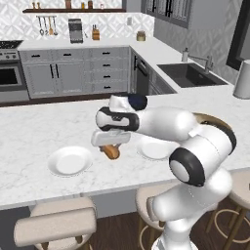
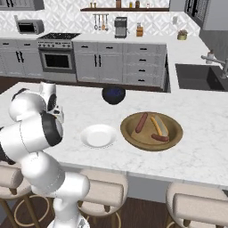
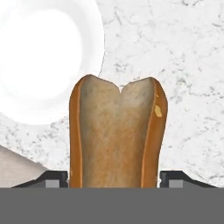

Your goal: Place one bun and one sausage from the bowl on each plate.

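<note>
1. The gripper (image 1: 112, 148) hangs over the counter (image 1: 29, 132) with its two fingers pinching a bun (image 3: 117, 135) between them; the bun stands clear of the marble, lengthwise along the hand.
2. In the hand view, the near plate (image 3: 43, 57) lies up and to the left of the bun, and the bun's far end just overlaps the rim of that plate. The bun is not yet centred over it.
3. Recommended procedure: shift the hand toward the middle of the near plate, lower until the bun rests flat, then spread the fingers. Releasing at the rim would likely let the bun tip onto the counter.
4. Leave room on the near plate for a sausage beside the bun.
5. Count of plates: two. From the left base view, the near plate (image 1: 70, 160) sits left of the gripper, and the second plate (image 1: 154, 148) sits right of it, partly behind the arm.
6. Count in the wooden bowl (image 2: 151, 130), beyond the second plate (image 2: 98, 136): two sausages, one upper (image 2: 141, 122) and one lower (image 2: 159, 137), and one bun (image 2: 158, 125) between them.
7. Count of buns overall: two, one held, one in the wooden bowl.
8. A dark blue bowl (image 2: 113, 94) stands behind the wooden bowl.
</note>
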Robot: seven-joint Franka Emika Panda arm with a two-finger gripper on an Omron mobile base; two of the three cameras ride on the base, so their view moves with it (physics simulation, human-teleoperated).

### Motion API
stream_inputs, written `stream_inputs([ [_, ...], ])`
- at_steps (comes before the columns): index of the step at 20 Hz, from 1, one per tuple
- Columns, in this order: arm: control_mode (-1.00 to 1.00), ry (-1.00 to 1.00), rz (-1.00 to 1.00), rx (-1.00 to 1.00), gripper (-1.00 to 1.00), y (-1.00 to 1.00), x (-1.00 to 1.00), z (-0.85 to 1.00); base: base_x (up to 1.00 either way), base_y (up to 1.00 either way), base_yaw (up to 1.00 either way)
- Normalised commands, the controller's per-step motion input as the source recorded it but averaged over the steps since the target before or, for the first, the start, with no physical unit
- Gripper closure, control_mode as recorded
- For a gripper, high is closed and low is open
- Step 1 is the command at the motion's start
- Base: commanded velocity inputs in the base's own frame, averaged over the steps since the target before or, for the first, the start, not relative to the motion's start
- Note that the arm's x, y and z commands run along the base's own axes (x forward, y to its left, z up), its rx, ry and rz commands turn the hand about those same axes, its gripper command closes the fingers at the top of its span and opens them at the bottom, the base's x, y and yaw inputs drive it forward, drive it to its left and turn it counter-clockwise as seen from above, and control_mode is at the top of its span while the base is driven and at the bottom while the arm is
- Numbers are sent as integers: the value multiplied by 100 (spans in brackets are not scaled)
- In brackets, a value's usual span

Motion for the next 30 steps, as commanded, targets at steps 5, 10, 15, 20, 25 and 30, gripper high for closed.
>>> stream_inputs([
  [5, -100, 5, 6, -4, 100, 100, 0, 0, 0, 0, 0],
  [10, -100, 1, -1, -13, 100, 89, 6, -16, 0, 0, 0],
  [15, -100, 3, -2, -18, 100, 48, 45, -24, 0, 0, 0],
  [20, -100, 4, -5, -11, 100, 25, 53, -31, 0, 0, 0],
  [25, -100, 1, -1, -8, 100, 18, 9, -40, 0, 0, 0],
  [30, -100, -2, 0, 0, -100, -15, -3, -33, 0, 0, 0],
])
